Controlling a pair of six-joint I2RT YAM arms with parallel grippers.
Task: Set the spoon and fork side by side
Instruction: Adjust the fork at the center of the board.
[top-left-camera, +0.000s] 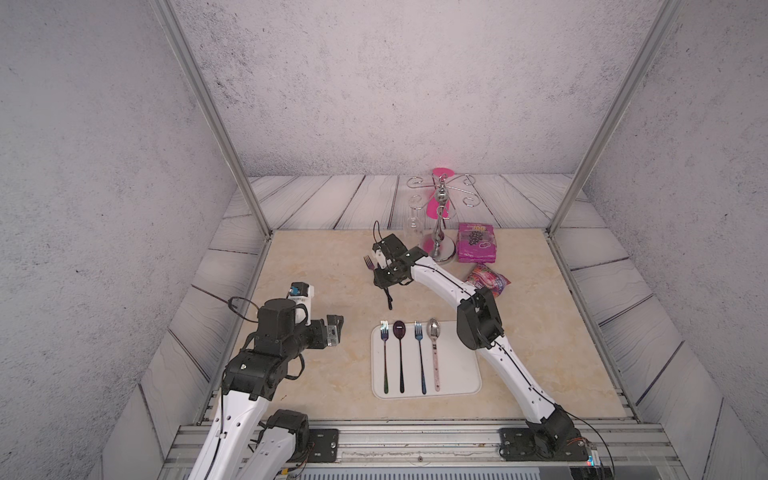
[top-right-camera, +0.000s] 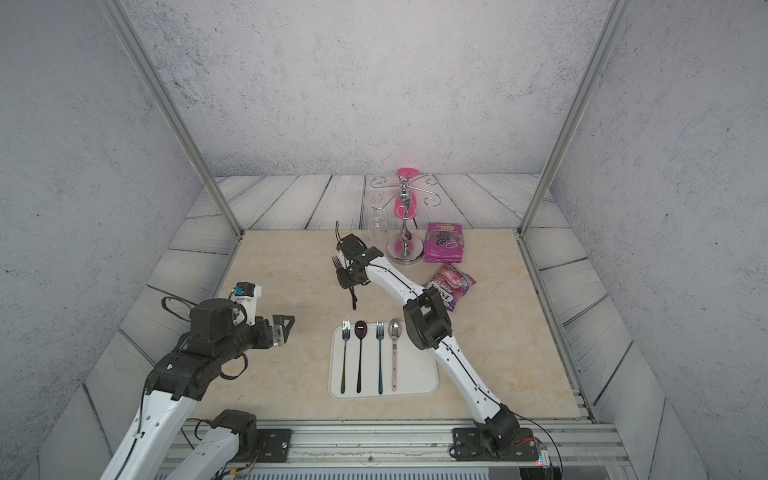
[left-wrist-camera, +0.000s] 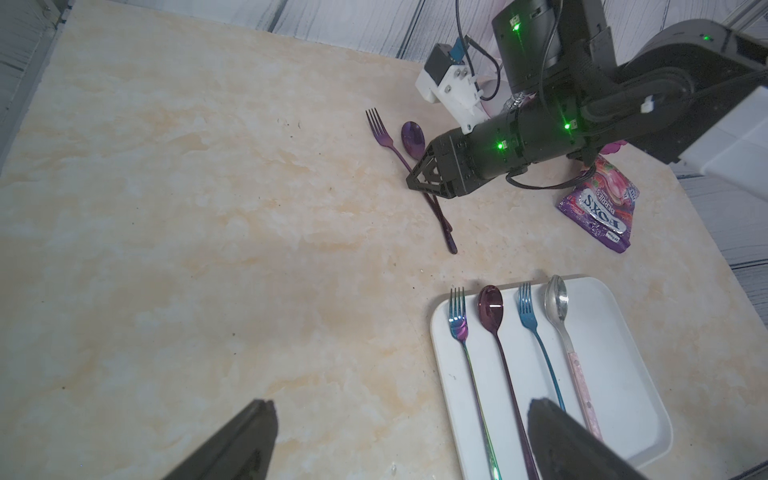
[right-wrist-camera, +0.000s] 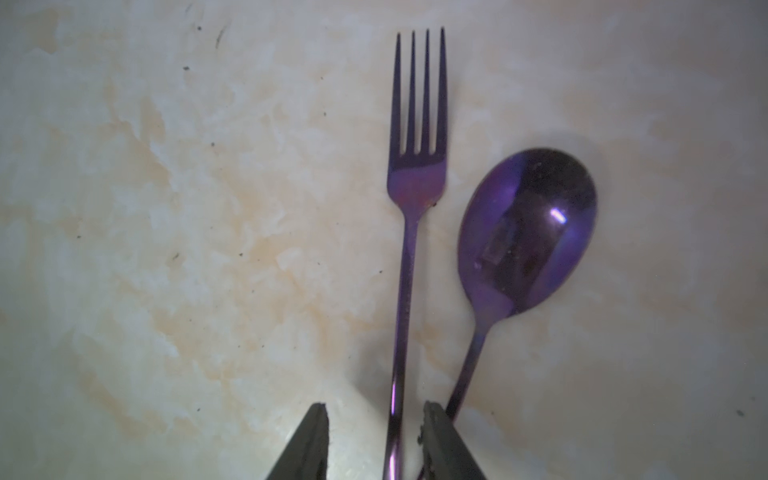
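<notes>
Right wrist view: the right fingers (right-wrist-camera: 442, 432) stand partly open astride the handle of the purple fork (right-wrist-camera: 415, 178), not clamped. The purple spoon (right-wrist-camera: 528, 232) lies just outside them on the surface (right-wrist-camera: 208, 208). The left fingers (left-wrist-camera: 249, 440) gape wide, holding nothing.

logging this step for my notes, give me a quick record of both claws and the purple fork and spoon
right claw: open, astride the purple fork handle
purple spoon: beside the fork, handle slanting toward the fork's
left claw: open, empty, above the table
tray: four other utensils in a row
</notes>
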